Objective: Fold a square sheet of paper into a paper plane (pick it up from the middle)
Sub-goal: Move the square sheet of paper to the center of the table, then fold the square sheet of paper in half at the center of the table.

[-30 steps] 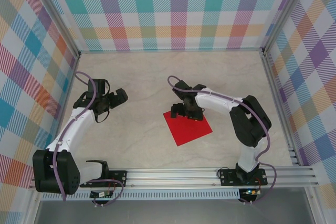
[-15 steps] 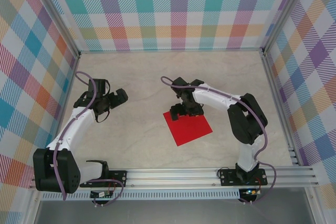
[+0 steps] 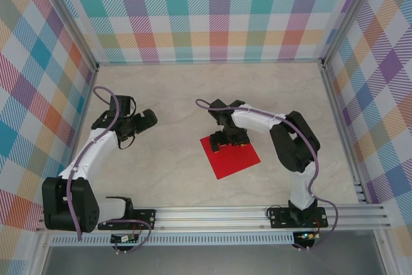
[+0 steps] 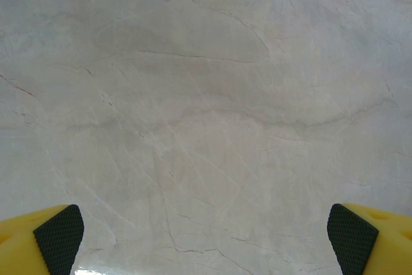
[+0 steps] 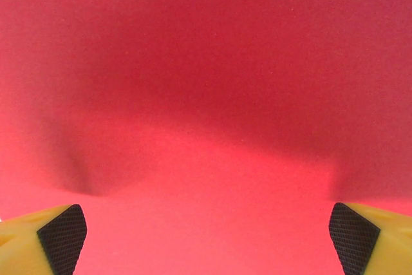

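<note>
Overhead, we see a pale marbled table (image 3: 167,94) boxed in by plaid walls (image 3: 212,11), with an aluminium rail (image 3: 212,214) along the near edge. We find the sheet (image 3: 237,160) lying flat, red face up, right of centre and well clear of every wall. The right gripper (image 3: 225,140) sits over its far half, fingers spread wide, holding nothing. The left gripper (image 3: 141,127) is equally wide over bare table, well apart from the sheet.
</note>
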Available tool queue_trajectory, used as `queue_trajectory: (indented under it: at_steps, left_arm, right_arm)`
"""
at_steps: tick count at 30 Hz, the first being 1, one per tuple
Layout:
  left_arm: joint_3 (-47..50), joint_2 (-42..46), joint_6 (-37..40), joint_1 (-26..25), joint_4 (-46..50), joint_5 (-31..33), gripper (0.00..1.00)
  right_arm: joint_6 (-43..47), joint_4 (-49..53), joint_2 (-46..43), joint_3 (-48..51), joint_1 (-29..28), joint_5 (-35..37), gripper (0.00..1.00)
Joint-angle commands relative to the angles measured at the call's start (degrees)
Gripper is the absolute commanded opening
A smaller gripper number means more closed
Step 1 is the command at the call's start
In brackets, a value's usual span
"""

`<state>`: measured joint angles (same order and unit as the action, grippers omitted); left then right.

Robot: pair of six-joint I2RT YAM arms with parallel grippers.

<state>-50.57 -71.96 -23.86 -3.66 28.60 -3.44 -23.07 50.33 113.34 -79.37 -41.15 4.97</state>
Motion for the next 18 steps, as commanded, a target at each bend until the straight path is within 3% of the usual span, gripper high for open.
queue_trajectory:
  at_steps: [1,8,18]
  left_arm:
    - [-1.59,-0.44,-0.84,-0.32,1.35,-0.25,1.0]
    - [-1.89,-1.15,-0.71,-0.3,1.56,-0.06,1.0]
    - [-2.35,-1.6,-0.54,-0.29,2.16,0.45,1.0]
  right_arm:
    - [-0.42,-0.21,1.95,1.24,-0.08,0.53,1.0]
    - [-0.31,-1.27,3.72,3.51,-0.1,-0.75,1.0]
    - [-0.74,-2.0,5.53,4.58,-0.04,-0.11,0.92]
